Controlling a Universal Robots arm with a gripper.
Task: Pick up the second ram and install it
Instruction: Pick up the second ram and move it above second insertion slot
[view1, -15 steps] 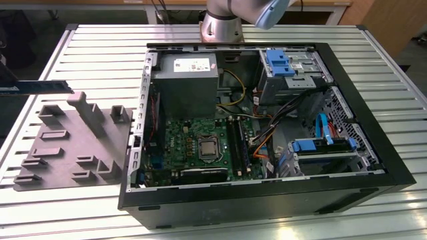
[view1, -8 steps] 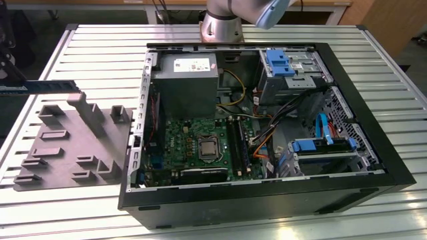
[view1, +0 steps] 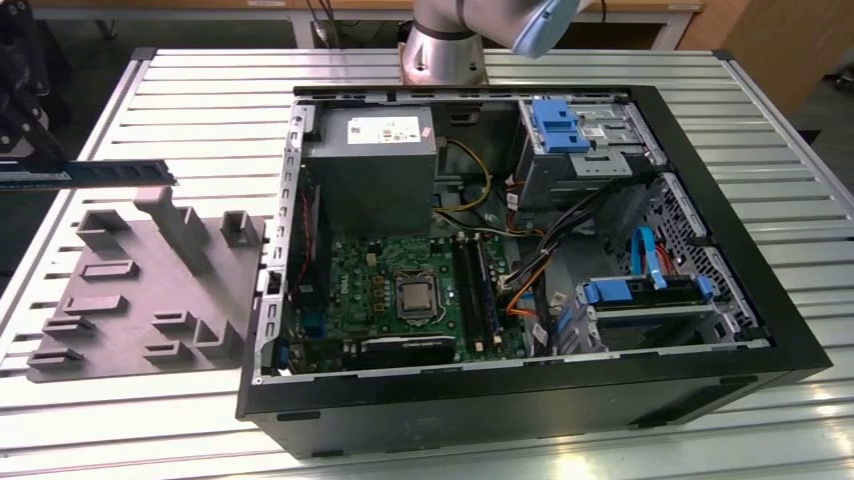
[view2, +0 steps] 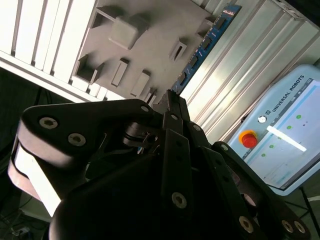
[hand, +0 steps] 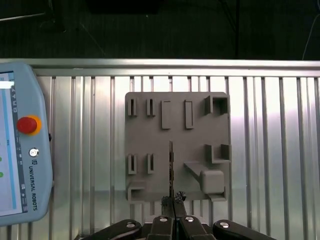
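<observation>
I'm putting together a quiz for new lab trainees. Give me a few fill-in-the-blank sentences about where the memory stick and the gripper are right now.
1. The gripper has its jaws ___ on the memory stick.
2. The stick is held over the grey tray, which lies toward the exterior view's ___ of the computer case.
3. The big round button on the control tablet is ___.

Missing words: shut; left; red.

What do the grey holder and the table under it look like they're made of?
The grey holder looks like matte plastic, perhaps printed: uniform dull grey, no glare. The table looks like bare aluminium: ribbed slats with a bright, brushed sheen.
</observation>
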